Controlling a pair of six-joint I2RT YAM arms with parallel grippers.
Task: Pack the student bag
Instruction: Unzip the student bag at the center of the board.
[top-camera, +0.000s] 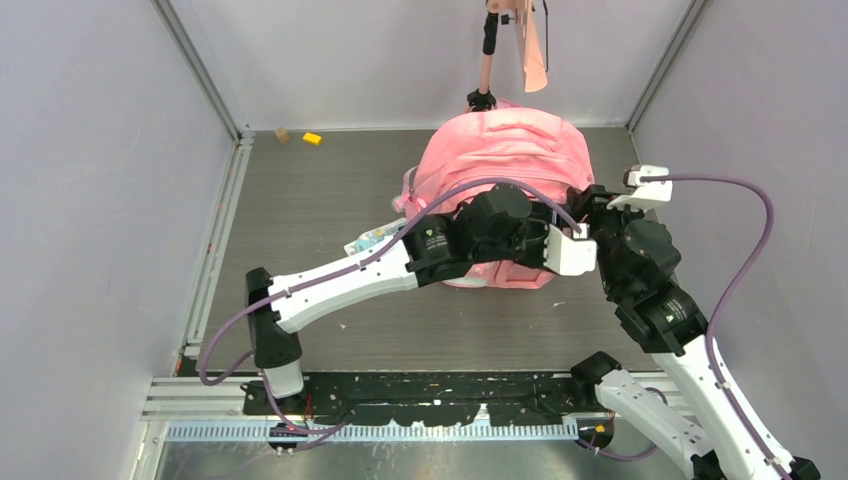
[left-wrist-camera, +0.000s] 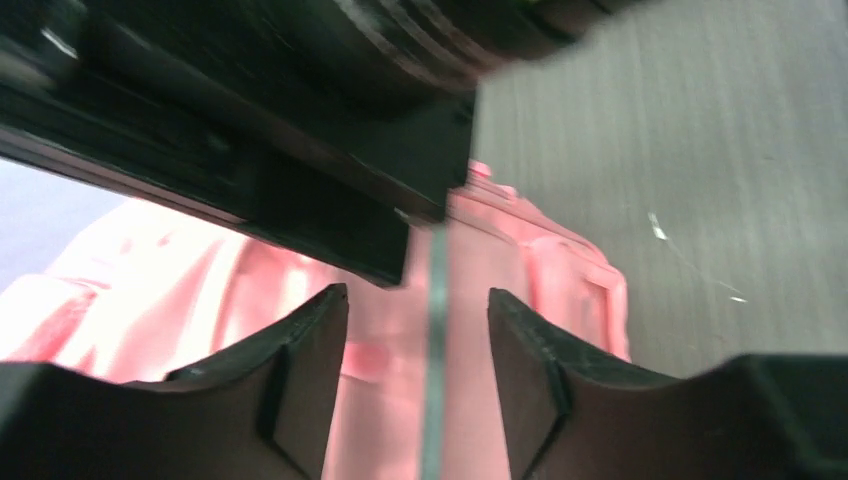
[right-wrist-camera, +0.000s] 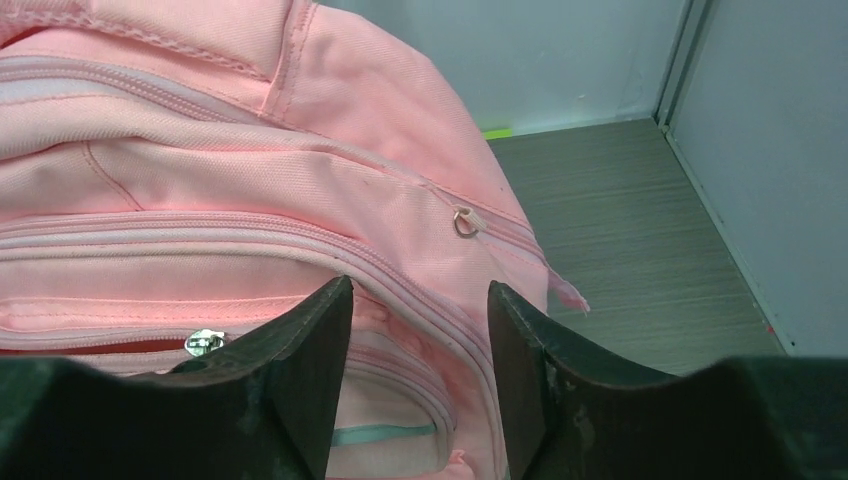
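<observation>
The pink student bag (top-camera: 505, 150) lies on the grey table at the back centre, front pockets up. My left gripper (left-wrist-camera: 418, 295) is open and empty just above the bag's pink fabric (left-wrist-camera: 380, 350), with a thin teal strip (left-wrist-camera: 435, 340) between the jaws. My right gripper (right-wrist-camera: 420, 285) is open and empty over the bag's (right-wrist-camera: 250, 170) front pocket zips, beside a metal zip pull (right-wrist-camera: 205, 342). A ring pull (right-wrist-camera: 465, 222) sits further up. In the top view both wrists meet over the bag's near right corner and hide it.
A yellow block (top-camera: 313, 138) and a brown block (top-camera: 282, 133) lie at the back left by the wall. A stand (top-camera: 487, 60) with a pink item hanging stands behind the bag. A pale packet (top-camera: 372, 238) lies at the bag's left, partly under my left arm.
</observation>
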